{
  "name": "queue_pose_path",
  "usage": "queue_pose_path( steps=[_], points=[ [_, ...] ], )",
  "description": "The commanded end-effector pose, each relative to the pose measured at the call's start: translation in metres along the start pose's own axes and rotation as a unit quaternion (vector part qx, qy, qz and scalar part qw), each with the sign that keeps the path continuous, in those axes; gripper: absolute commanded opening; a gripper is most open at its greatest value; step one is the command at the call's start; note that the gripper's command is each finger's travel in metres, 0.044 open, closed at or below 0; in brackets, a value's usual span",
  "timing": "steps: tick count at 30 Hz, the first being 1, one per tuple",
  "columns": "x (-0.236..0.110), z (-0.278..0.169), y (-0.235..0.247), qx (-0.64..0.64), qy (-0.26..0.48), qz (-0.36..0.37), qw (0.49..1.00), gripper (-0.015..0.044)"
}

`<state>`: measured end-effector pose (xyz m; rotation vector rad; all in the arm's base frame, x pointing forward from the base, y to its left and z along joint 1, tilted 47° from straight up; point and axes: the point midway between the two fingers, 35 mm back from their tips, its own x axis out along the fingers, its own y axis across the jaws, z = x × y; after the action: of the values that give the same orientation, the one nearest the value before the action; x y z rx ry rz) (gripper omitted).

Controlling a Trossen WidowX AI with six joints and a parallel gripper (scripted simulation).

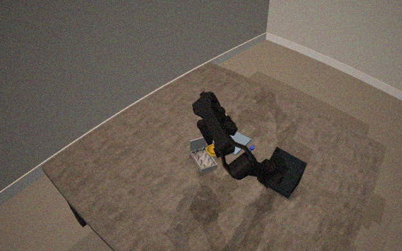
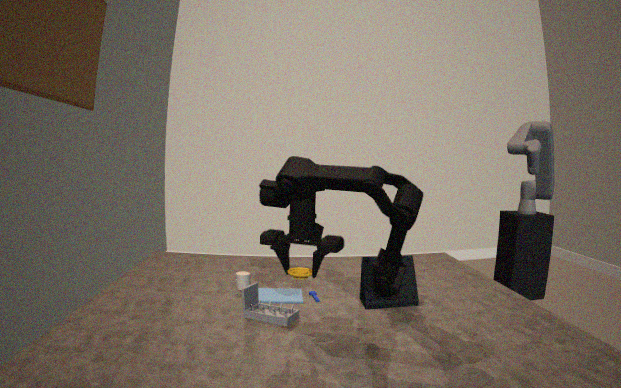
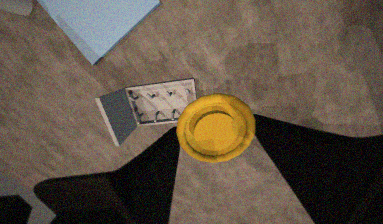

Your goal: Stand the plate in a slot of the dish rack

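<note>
My gripper (image 2: pixel 300 273) (image 3: pixel 213 125) points straight down and is shut on a yellow plate (image 1: pixel 210 150) (image 2: pixel 299 271) (image 3: pixel 215 127), one finger on each side of its rim. The plate lies flat, hollow side up, held above the table. The grey dish rack (image 1: pixel 197 143) (image 2: pixel 251 296) (image 3: pixel 117 117) sits on the table below, with its rails showing inside and a raised grey panel at one end. In the wrist view the plate overlaps the rack's end away from that panel.
A light blue mat (image 1: pixel 241 139) (image 2: pixel 281 295) (image 3: pixel 99 22) lies beside the rack. A small blue object (image 1: pixel 252 147) (image 2: pixel 314 296) lies near it, and a white cup (image 2: pixel 242 280) stands behind the rack. The arm's black base (image 1: pixel 287 176) (image 2: pixel 388 285) is to the right. A grey machine on a black pedestal (image 2: pixel 523 255) stands far right.
</note>
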<state>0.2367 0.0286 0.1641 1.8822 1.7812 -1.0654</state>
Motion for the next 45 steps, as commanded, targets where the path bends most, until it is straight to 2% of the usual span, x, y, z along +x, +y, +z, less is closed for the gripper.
queue_pose_path(
  steps=[1, 7, 22, 45],
  points=[
    [0.002, -0.004, -0.008, 0.034, 0.002, -0.001, 0.999, 0.0],
    [0.004, -0.003, -0.009, 0.029, -0.005, -0.002, 1.0, 0.0],
    [0.043, 0.018, -0.022, -0.098, -0.171, -0.008, 0.98, 0.0],
    [0.074, 0.038, -0.02, -0.284, -0.373, 0.056, 0.882, 0.0]
  ],
)
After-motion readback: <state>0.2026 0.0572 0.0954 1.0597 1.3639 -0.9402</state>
